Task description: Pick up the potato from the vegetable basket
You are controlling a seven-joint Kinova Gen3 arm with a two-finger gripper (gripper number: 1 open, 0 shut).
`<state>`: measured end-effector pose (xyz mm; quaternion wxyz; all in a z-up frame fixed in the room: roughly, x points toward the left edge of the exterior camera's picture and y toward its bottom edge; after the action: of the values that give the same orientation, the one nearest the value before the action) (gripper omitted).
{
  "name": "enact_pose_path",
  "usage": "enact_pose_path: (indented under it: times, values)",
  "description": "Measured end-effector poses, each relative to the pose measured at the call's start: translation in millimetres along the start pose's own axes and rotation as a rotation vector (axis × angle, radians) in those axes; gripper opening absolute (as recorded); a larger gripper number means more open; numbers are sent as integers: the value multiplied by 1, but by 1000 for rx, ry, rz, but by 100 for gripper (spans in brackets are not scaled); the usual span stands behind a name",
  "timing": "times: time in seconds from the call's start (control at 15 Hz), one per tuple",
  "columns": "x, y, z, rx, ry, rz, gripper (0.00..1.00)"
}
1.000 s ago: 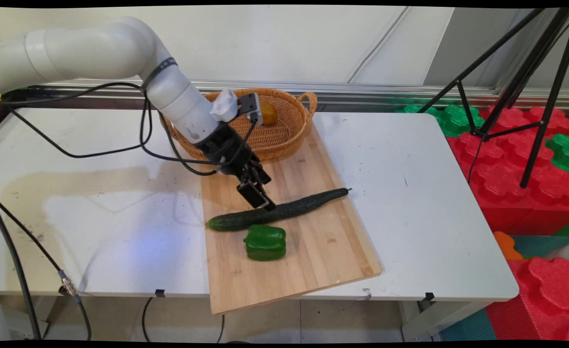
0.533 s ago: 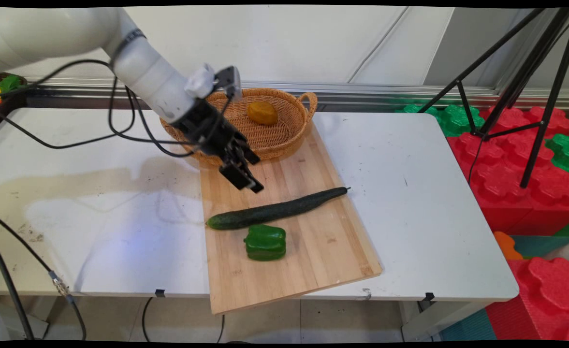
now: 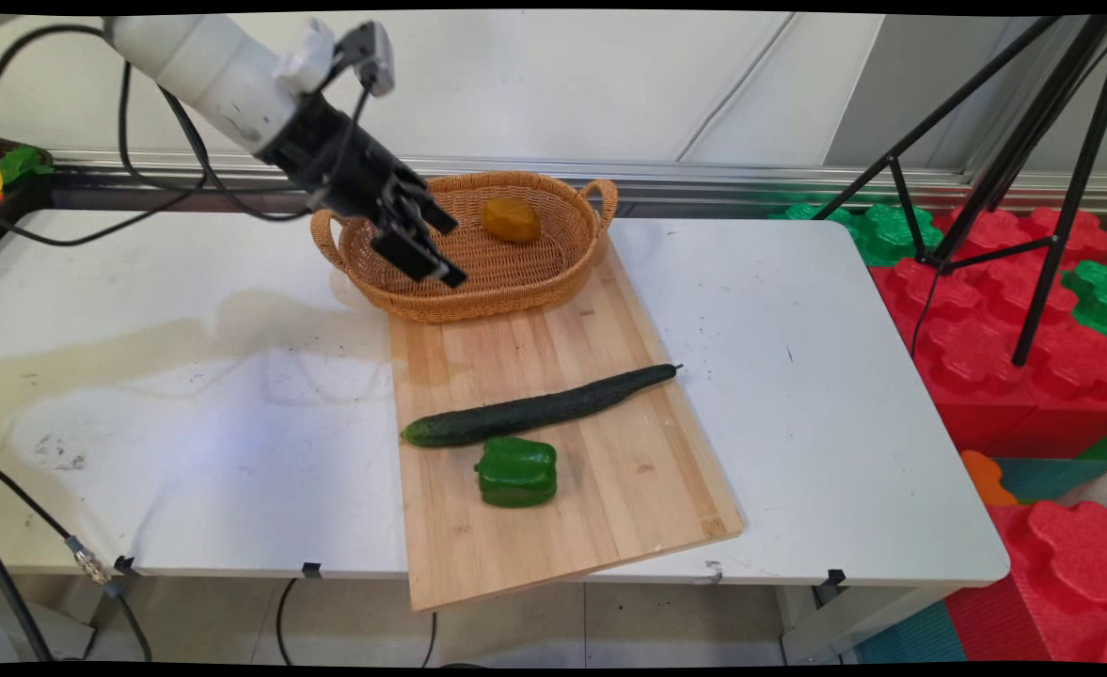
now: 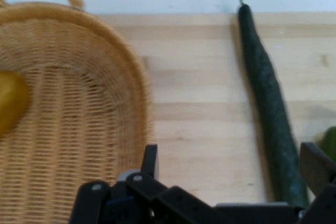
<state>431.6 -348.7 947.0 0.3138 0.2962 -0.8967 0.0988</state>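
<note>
My gripper (image 3: 459,254) hangs open and empty in the air over the left part of a wicker basket (image 3: 515,287), apart from everything. A yellow-orange fruit (image 3: 511,220) lies in the basket. On the wooden cutting board (image 3: 562,527) in front of it lie a long dark cucumber (image 3: 539,409) and a green pepper (image 3: 515,472) side by side. The hand view shows the gripper (image 4: 231,166) with its fingers (image 4: 149,161) wide apart, the basket (image 4: 79,129) with the fruit (image 4: 10,103) at left, the board (image 4: 199,103), the cucumber (image 4: 268,108) and a sliver of the pepper (image 4: 331,142) at right.
The board overhangs the near edge of the white table (image 3: 798,376). A black tripod (image 3: 1014,169) stands off the table's right side among red and green foam blocks (image 3: 995,310). Black cables (image 3: 139,179) hang from the arm at left.
The gripper has risen from just above the cucumber, up and to the left, to above the basket, with nothing in it. Cucumber and pepper have not moved.
</note>
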Motion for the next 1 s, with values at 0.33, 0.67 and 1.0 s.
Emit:
enact_pose_path:
  times: [0.33, 0.67, 1.0]
  values:
    - [-2, -35, -13, 81, 0, 12, 100]
    - [-3, -79, 3, 144, -22, 20, 100]
    - [-1, -113, 32, 169, -41, 16, 100]
